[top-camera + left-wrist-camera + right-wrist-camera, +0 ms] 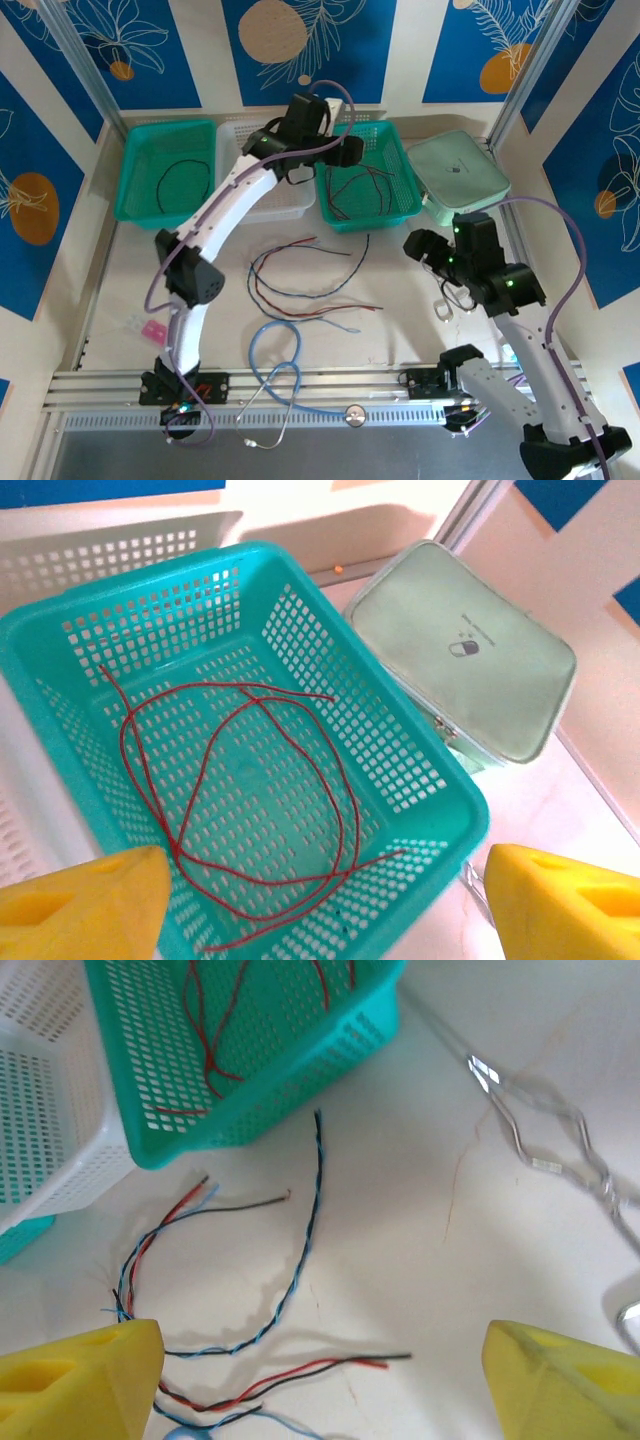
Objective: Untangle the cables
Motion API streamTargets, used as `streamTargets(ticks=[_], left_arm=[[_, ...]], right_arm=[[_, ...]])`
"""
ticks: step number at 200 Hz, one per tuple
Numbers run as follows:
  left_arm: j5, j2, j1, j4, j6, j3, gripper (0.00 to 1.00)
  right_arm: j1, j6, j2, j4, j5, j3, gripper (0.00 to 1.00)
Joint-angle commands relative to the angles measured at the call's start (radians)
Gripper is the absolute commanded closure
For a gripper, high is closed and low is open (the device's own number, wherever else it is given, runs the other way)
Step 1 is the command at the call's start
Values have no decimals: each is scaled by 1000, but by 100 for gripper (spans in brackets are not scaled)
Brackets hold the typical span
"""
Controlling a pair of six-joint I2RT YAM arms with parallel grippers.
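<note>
1. We judge the sorting to be about midway. Two red cables lie loose in the right teal basket, and a black cable lies in the left teal basket. The other cables lie crossed on the table, between the baskets and the arm bases.
2. The left gripper hangs over the right teal basket with its fingers spread wide, holding nothing. The right gripper hovers to the right of the crossed cables, equally wide and empty.
3. The next move, as we read it, calls for pinching a single strand, perhaps the twisted blue-black cable. The grip should be near a free end, so the strand draws out without dragging the red-black strands.
4. The top view gives both baskets and the whole spread. The left wrist view adds the red cables' loops and a green pouch beside the basket. The right wrist view shows the crossings up close.
</note>
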Motion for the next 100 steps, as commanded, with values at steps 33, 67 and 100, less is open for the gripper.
streamTargets(ticks=[33, 67, 100], left_arm=[[10, -436, -53, 147, 5, -588, 19], [-15, -679, -69, 230, -25, -922, 19], [-51, -849, -78, 228, -49, -1128, 19]], right_arm=[[226, 442, 22, -38, 123, -174, 18], [380, 537, 60, 30, 234, -249, 21], [435, 465, 130, 140, 286, -271, 33]])
